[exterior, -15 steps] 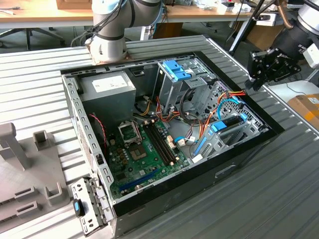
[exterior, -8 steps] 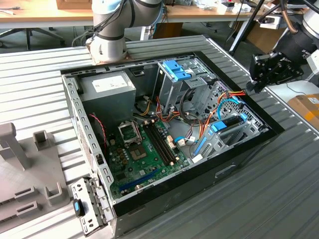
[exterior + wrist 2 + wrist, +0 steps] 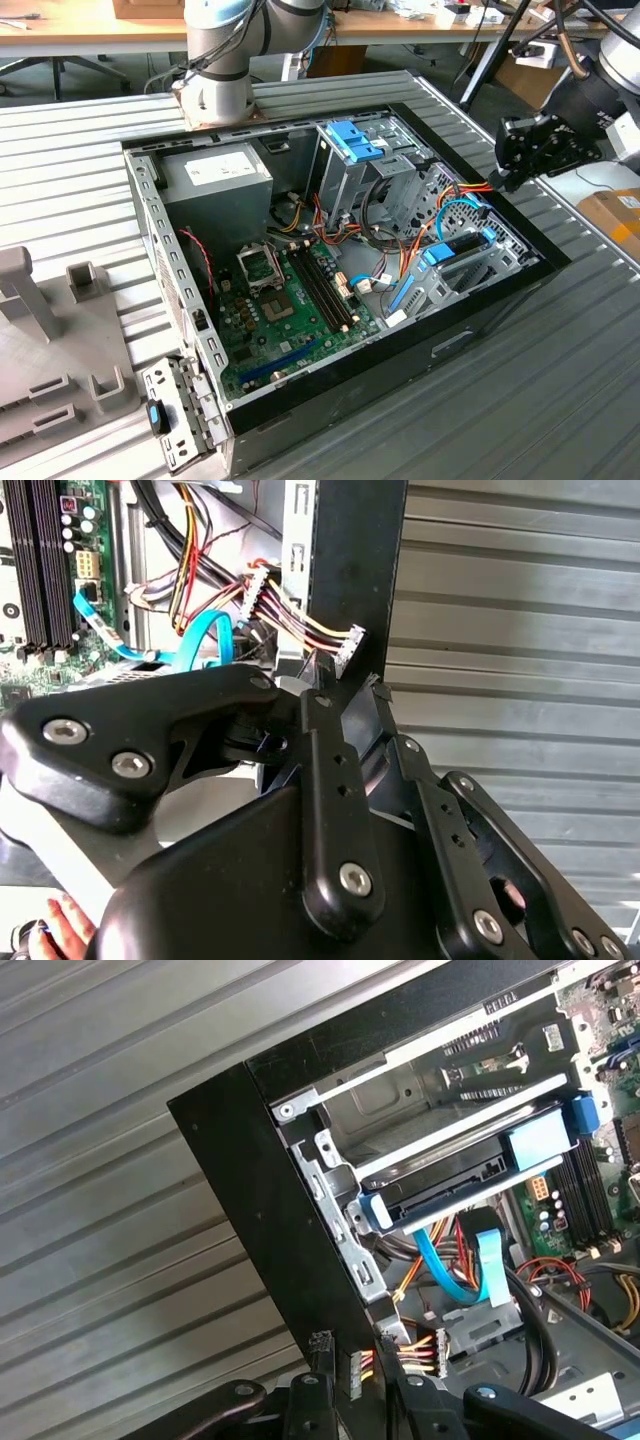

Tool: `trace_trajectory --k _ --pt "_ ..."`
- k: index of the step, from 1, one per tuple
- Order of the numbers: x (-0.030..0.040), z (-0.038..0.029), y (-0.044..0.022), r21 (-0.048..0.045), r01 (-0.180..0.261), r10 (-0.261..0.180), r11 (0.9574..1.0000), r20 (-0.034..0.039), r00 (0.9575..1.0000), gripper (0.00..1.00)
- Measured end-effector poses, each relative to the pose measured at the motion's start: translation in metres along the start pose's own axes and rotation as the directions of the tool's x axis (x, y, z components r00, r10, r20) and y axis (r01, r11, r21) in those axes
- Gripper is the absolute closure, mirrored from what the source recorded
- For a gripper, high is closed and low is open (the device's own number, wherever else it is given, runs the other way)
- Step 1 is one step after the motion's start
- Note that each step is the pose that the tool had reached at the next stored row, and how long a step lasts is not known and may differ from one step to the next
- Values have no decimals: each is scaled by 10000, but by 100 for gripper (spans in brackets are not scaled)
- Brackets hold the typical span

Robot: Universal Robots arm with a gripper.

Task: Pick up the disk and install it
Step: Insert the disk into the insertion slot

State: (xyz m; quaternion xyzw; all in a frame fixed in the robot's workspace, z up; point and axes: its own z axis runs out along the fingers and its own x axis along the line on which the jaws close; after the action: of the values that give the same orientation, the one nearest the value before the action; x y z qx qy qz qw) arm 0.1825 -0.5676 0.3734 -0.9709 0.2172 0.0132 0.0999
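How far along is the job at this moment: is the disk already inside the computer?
Done, as it looks: the disk lies in the drive cage of the open computer case, with blue rails on its sides. In hand: a cable with orange and yellow wires; the end effector hangs outside the case, beside the wall next to that cage. Left: I cannot tell whether the disk is pushed fully home.

Disk in cage (blue-railed)
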Motion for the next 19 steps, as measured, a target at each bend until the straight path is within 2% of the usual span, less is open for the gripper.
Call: trace_trajectory --k 4,5,6,7,13,15,19 --pt "0 8 2 -1 3 -3 10000 -3 10000 71" --pt "1 8 8 227 60 -58 9997 -123 9999 71" --pt "4 14 18 346 100 -95 9994 -149 9998 71" --pt "7 47 26 559 173 -166 9983 -132 9998 71" --pt "14 80 48 617 185 -175 9979 -158 9997 71" --pt "-26 80 68 636 191 -180 9978 -179 9997 71" --pt "-31 97 75 693 203 -189 9974 -210 9996 71"
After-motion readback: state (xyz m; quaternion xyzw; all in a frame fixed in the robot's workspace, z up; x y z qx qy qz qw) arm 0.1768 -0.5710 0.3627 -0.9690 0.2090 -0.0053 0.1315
